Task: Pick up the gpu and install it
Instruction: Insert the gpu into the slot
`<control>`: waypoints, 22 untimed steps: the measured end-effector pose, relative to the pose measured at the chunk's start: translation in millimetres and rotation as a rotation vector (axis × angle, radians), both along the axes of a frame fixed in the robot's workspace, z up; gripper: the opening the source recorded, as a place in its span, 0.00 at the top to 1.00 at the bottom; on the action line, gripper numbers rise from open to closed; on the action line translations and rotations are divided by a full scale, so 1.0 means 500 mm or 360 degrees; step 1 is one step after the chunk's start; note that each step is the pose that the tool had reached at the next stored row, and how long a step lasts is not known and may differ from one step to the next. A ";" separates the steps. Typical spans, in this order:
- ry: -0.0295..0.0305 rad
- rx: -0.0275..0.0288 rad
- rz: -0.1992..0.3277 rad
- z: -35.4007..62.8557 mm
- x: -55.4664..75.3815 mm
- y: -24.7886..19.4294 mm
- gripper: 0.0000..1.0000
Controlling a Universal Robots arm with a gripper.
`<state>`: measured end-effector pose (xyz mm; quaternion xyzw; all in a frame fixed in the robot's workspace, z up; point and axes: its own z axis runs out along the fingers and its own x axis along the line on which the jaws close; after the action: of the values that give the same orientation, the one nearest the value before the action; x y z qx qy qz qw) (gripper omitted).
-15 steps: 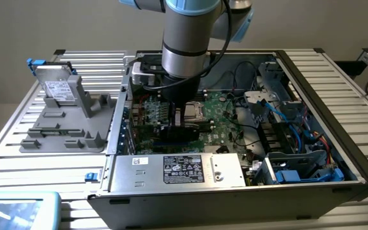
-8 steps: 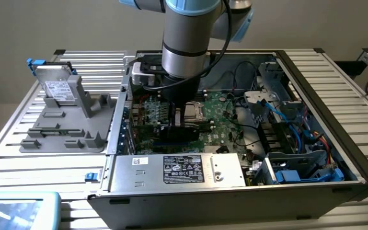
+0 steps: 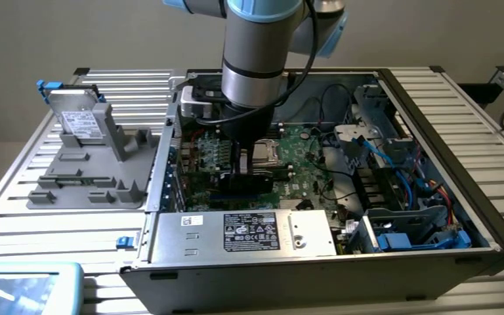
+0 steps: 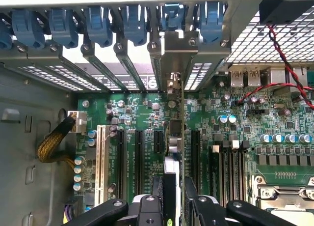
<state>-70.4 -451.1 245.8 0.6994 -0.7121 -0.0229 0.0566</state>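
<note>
On a slatted metal desk [image 3: 462, 105] before a plain wall, the end effector [image 4: 175, 206] grips the gpu [image 4: 182, 137] edge-on over the motherboard [image 4: 245, 137] inside the open computer case [image 3: 427, 216].

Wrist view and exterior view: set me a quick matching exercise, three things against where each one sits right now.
Things:
1. gpu
2. drive with white label
3. silver box with black label

Places:
A. on the grey fixture outside the case, the exterior view's left
B. at the case's near edge
C. edge-on over the motherboard, between the jaws

Pairs: 1-C, 2-A, 3-B
</note>
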 end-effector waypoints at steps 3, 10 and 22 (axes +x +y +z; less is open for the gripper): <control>0.00043 -0.00007 0.0005 0.000 0.000 -0.0004 0.72; 0.00070 0.00001 0.0028 0.000 0.000 -0.0015 0.72; 0.00077 0.00017 0.0042 0.001 0.000 -0.0026 0.72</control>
<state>-70.5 -452.5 246.1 0.7086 -0.7028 -0.0242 0.0583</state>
